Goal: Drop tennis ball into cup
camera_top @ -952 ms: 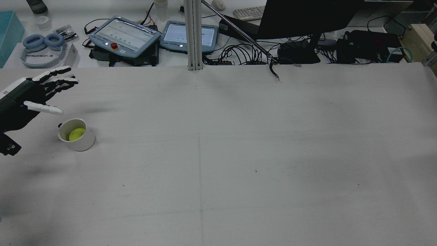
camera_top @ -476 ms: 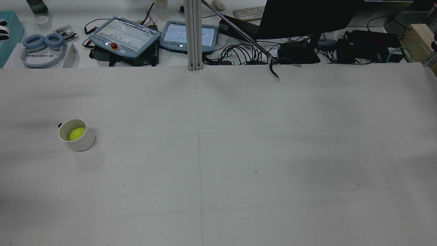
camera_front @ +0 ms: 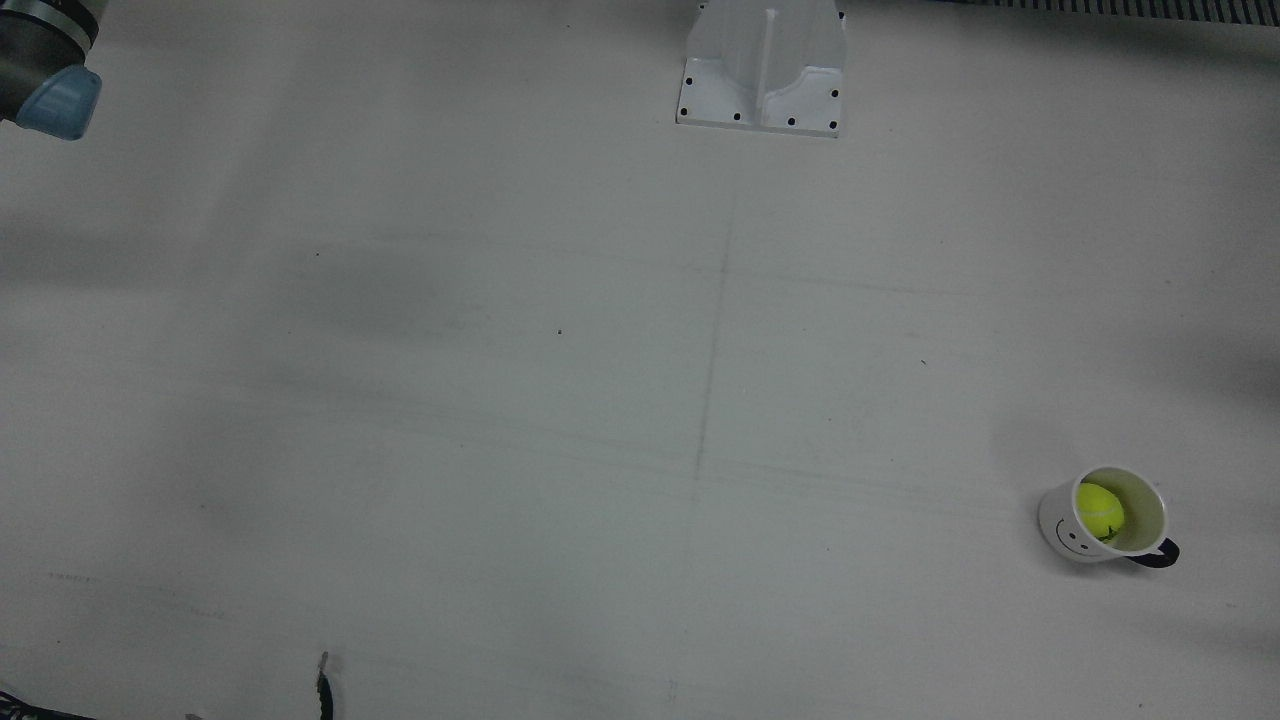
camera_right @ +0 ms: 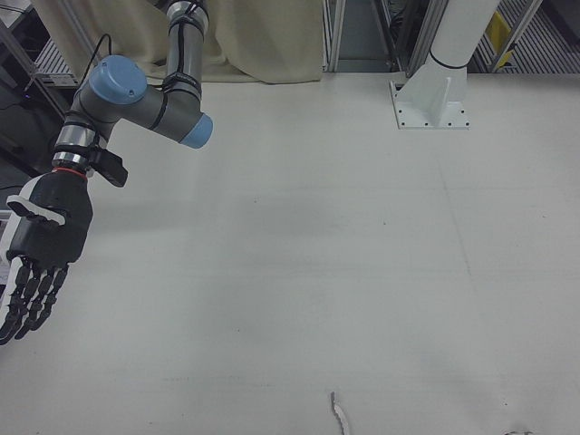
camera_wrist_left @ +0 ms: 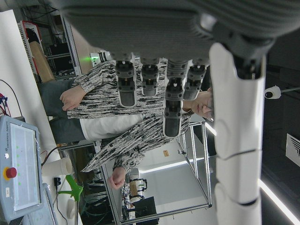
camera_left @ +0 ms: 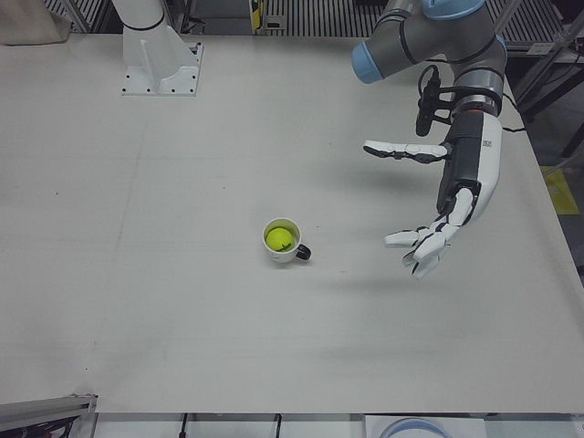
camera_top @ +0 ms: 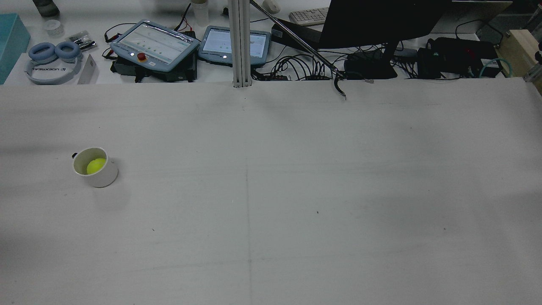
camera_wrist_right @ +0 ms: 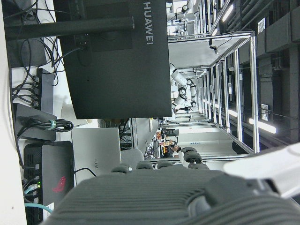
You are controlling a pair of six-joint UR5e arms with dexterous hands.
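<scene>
- sitting inside the white cup [camera_top: 95, 167], the yellow-green tennis ball [camera_top: 95, 165] shows in the rear view, on the left part of the table [camera_top: 296, 190]; no hand or arm appears in that view.
- the front view adds what the rear view hides: a smiley face on the wall of the cup [camera_front: 1102, 515] and a dark handle, with the tennis ball [camera_front: 1100, 508] resting low against the inner wall; only a blue-capped arm joint [camera_front: 55, 100] peeks in at the top corner.
- the left-front view alone shows the left hand [camera_left: 436, 205], raised above the table and well apart from the cup [camera_left: 283, 241], fingers spread and holding nothing; the tennis ball [camera_left: 279, 238] is visible in the cup's mouth.
- the right-front view alone shows the right hand [camera_right: 38, 256], held level, palm facing sideways, off the table's edge with its fingers [camera_right: 27, 299] straight and apart, empty; neither cup nor ball is in that frame.
- the left hand view looks past its own fingers [camera_wrist_left: 168, 93] at a person in a patterned top [camera_wrist_left: 117, 112], not at the table.
- the right hand view shows a dark monitor [camera_wrist_right: 117, 61] and cables beyond the hand's palm.
</scene>
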